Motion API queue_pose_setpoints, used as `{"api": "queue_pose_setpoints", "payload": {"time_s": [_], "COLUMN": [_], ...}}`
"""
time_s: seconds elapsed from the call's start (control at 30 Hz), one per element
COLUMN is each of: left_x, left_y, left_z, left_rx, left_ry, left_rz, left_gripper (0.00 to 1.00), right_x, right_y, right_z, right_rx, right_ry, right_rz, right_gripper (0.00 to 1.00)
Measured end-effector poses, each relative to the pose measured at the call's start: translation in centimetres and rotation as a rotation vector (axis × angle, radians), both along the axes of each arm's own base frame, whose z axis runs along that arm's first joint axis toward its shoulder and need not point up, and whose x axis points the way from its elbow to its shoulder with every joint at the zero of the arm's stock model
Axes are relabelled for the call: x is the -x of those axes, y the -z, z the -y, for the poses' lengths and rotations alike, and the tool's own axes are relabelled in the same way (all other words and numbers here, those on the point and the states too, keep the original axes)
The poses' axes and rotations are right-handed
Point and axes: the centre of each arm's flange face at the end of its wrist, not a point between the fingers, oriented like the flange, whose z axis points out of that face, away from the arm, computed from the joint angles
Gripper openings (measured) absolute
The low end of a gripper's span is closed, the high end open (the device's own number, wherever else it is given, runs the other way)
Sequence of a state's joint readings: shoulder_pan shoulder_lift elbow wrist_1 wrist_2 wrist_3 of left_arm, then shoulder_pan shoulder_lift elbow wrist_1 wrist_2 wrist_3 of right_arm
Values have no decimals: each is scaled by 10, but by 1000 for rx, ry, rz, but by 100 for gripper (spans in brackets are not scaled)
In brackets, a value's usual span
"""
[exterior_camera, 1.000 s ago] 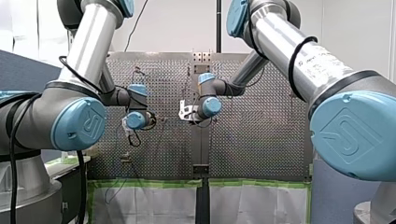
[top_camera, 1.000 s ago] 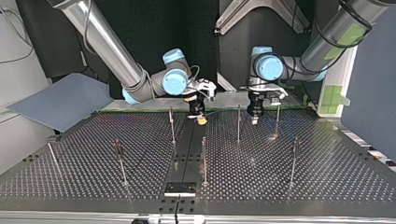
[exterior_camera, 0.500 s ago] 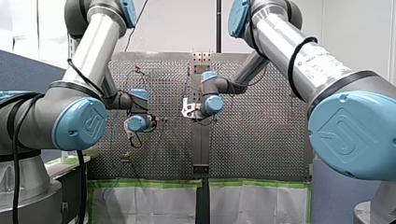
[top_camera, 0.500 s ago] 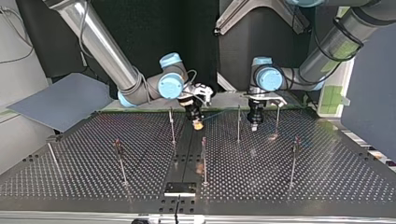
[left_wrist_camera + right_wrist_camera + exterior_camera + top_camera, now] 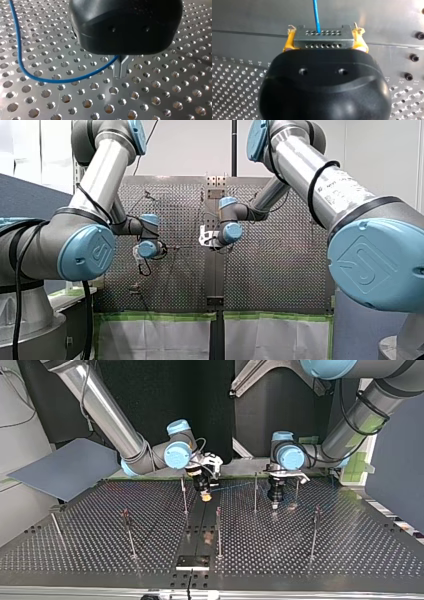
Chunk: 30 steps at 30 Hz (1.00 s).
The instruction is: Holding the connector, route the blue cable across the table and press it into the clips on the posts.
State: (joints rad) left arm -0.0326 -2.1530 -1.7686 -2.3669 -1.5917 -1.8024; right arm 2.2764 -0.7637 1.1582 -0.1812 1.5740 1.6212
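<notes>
My right jaws are clamped on the connector [image 5: 323,40], yellow pads [image 5: 288,43] at either side, and the blue cable [image 5: 315,15] leaves it straight ahead. My left jaws look closed on that cable further along, metal fingers [image 5: 120,68] together just above the perforated worktop [image 5: 155,100], with a slack loop beside them. The risk, as I judge it, is that the span between the two jaws snags a post [image 5: 255,494] or, if one arm outruns the other, pulls taut and tugs the connector askew. No container is in view, and the posts' clips are too small to make out.
</notes>
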Motion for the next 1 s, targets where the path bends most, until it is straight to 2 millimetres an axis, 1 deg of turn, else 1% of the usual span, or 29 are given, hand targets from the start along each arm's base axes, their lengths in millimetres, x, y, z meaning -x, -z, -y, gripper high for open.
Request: {"api": "queue_pose_setpoints", "payload": {"time_s": [0.03, 0.07, 0.1, 0.17, 0.2, 0.23, 0.27, 0.3, 0.33, 0.37, 0.53, 0.8, 1.0], "left_x": [0, 0, 0, 1, 1, 2, 2, 3, 3, 4, 8, 23, 46], "left_y": [0, 0, 0, 1, 2, 2, 3, 4, 4, 5, 8, 18, 15], "left_z": [0, -1, -1, -2, -2, -3, -4, -4, -5, -7, -12, -13, -1], "left_rx": [-1, -2, -3, -8, -11, -15, -20, -24, -28, -35, -70, -147, -181], "left_ry": [-1, -1, -2, -3, -4, -5, -7, -10, -14, -21, -53, -101, -91], "left_rz": [-2, -5, -8, -17, -22, -28, -36, -42, -49, -57, -95, -178, -228], "left_gripper": [6, 13, 13, 41, 41, 50, 66, 66, 79, 100, 100, 100, 100], "right_x": [0, 0, 0, 0, 0, 0, 0, 0, 0, 0, 0, 3, 4], "right_y": [0, 0, 0, 0, 0, 0, 0, 0, 0, 0, 0, 1, 1], "right_z": [0, 0, 0, 0, 0, 0, 0, 0, 0, 0, 0, 1, 2], "right_rx": [0, 0, 0, 0, 0, 0, 0, 0, 0, 0, -3, -11, -11], "right_ry": [0, 0, 0, -1, -2, -2, -3, -3, -4, -4, -4, 9, 15], "right_rz": [0, 0, 0, 0, 0, 0, 0, 0, 0, 0, 1, -5, -5], "right_gripper": [0, 0, 0, 0, 0, 0, 0, 0, 0, 0, 0, 0, 0]}}
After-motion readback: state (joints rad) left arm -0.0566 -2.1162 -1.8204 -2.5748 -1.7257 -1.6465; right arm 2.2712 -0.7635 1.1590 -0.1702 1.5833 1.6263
